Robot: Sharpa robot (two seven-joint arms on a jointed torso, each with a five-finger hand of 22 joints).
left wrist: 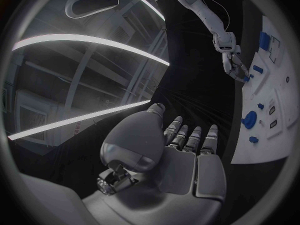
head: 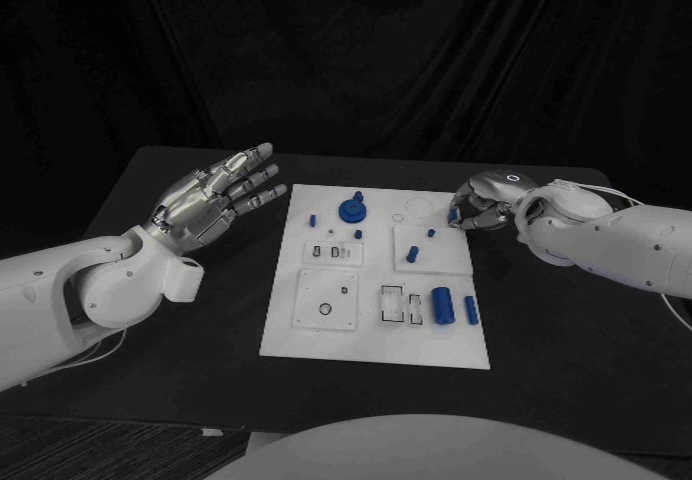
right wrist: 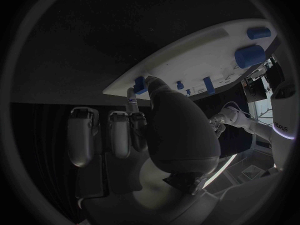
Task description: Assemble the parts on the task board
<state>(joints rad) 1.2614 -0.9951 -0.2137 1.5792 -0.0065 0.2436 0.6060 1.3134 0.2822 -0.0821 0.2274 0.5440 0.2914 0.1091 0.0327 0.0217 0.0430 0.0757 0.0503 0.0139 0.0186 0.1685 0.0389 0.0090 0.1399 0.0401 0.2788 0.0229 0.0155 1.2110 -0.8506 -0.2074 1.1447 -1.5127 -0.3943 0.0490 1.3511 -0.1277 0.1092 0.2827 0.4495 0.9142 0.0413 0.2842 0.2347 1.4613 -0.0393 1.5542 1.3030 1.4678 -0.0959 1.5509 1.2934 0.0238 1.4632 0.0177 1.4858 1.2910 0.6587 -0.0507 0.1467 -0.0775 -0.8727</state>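
From where I'm standing, the white rectangular task board (head: 378, 335) still has its fat blue cylinder (head: 443, 306) lying near the front, long axis running front to back. Further up, the right hand (head: 479, 213) pinches a small blue part (right wrist: 140, 84) at the board's far right edge, clearly the farther one. The left hand (head: 216, 196) hovers spread and empty beside the board

The left robot hand (head: 216, 195) hovered flat at the frame's upper left, fingers spread; the right robot hand (head: 479, 208) was curled, pinching at upper right.
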